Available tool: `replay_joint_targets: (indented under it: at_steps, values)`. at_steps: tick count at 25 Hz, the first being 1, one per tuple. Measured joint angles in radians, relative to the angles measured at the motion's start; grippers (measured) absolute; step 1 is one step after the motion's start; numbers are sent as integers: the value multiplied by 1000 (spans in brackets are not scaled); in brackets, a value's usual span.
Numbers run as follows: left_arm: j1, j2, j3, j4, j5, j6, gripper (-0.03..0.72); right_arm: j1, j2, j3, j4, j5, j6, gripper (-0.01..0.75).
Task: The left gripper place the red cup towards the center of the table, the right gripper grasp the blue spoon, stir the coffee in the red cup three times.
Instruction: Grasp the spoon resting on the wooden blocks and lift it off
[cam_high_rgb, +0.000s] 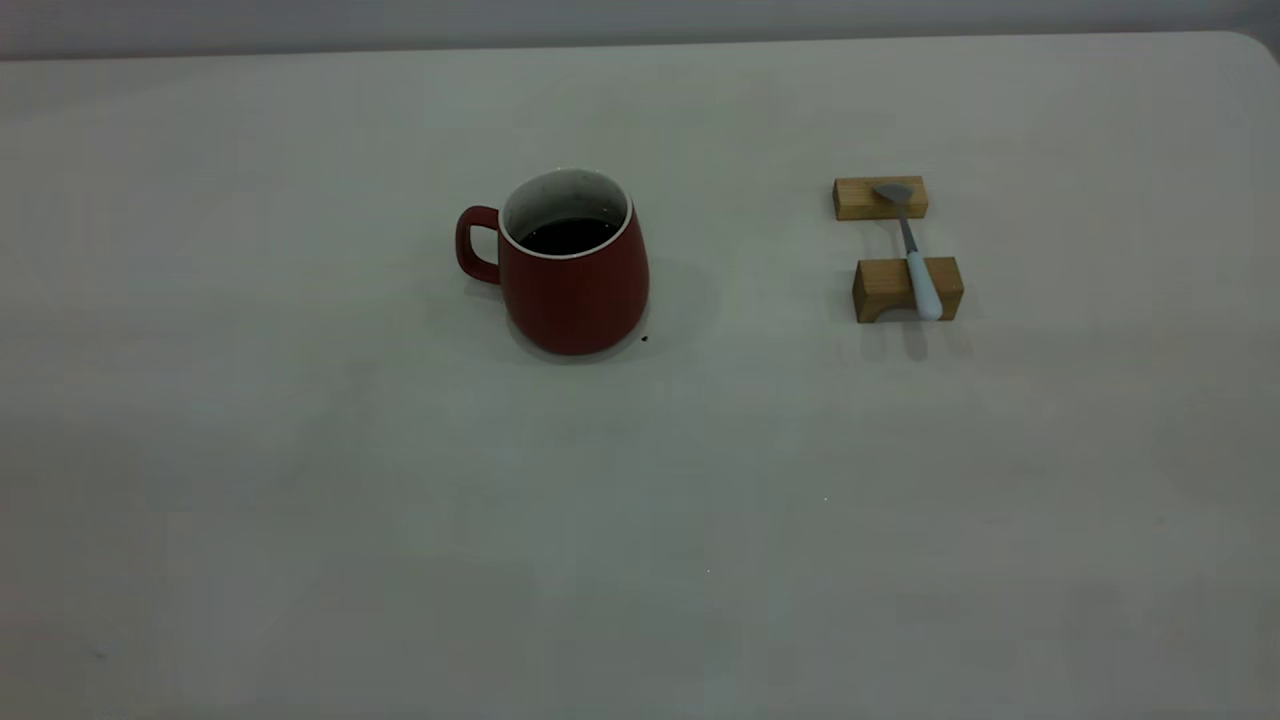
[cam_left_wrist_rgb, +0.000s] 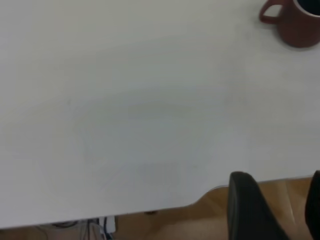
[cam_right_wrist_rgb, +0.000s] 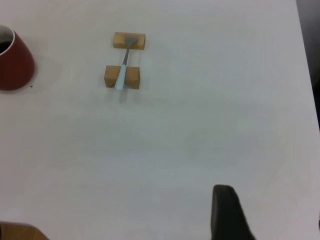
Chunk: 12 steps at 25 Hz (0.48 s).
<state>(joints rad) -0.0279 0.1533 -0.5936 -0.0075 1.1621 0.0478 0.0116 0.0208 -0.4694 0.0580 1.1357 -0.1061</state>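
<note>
The red cup (cam_high_rgb: 574, 262), holding coffee (cam_high_rgb: 568, 236), stands mid-surface (cam_high_rgb: 300, 480). The blue spoon (cam_high_rgb: 912, 250) bridges two wooden blocks (cam_high_rgb: 880, 198) to its right. Both hands, left hand (cam_left_wrist_rgb: 272, 207) and right hand (cam_right_wrist_rgb: 267, 215), are apart-fingered at the near edge. Risk: a jolted cup spills; the thin spoon slips off.

Two tan wooden blocks (cam_high_rgb: 880, 197), apart

Only blunt black fingers show. The left gripper (cam_left_wrist_rgb: 274, 210) has two rounded matte ones. The right gripper (cam_right_wrist_rgb: 267, 212) shows one.
</note>
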Motion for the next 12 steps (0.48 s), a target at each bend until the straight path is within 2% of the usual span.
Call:
replay_joint_targets:
  at_steps: [6, 12]
  values:
    - [10, -120, 97, -1, -24, -55, 351, 0, 0, 0, 0, 0, 0, 472]
    - [10, -172, 107, -3, -24, -48, 351, 0, 0, 0, 0, 0, 0, 472]
